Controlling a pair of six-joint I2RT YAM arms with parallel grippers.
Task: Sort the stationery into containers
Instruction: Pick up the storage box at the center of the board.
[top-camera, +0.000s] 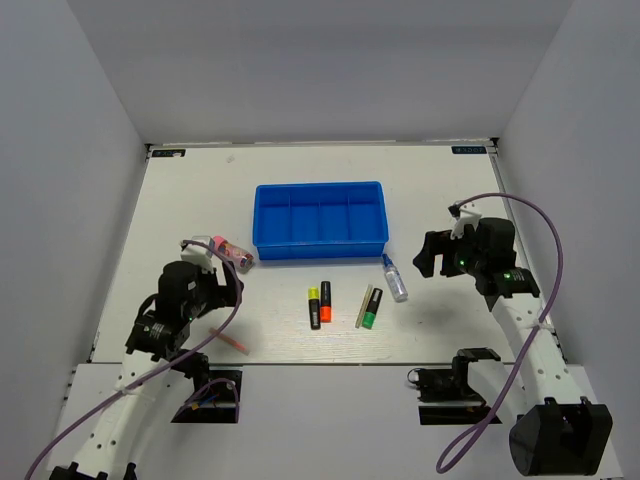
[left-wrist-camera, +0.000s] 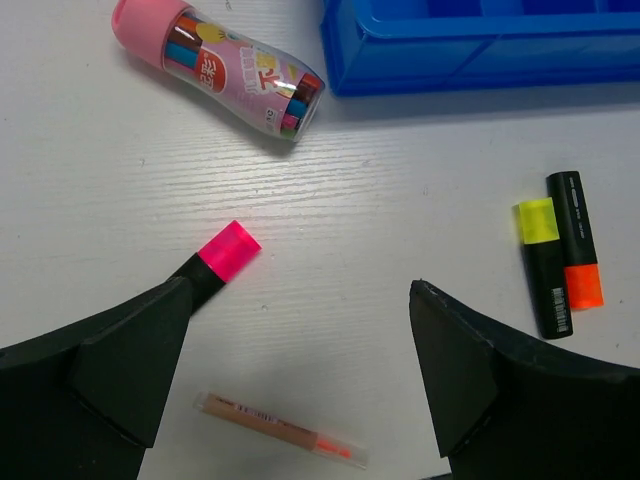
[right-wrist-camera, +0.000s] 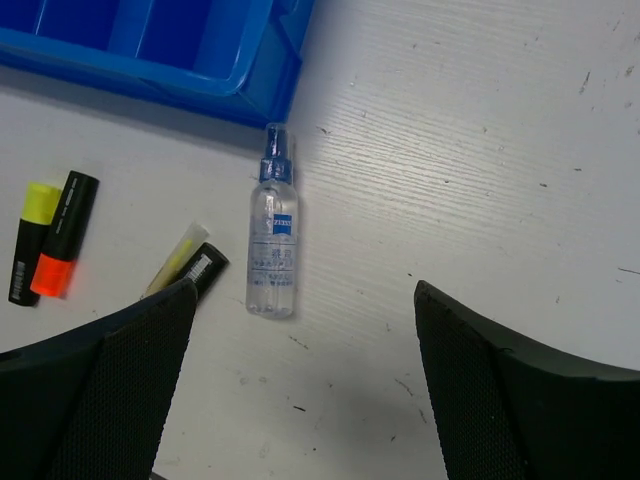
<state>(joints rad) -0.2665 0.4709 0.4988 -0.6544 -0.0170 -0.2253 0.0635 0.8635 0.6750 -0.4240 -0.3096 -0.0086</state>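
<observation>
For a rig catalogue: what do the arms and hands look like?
Each arm: white links, black joints, a looping purple cable. The left hand and right hand have broad black wedge-shaped fingers, the right's finely mesh-textured.

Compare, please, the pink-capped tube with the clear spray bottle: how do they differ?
The pink-capped printed tube holds coloured pens; the clear blue-topped spray bottle looks see-through and slimmer. The tube lies by the near left corner of the blue plastic tray, the bottle by its near right corner. Both lie flat on the white table.
</observation>
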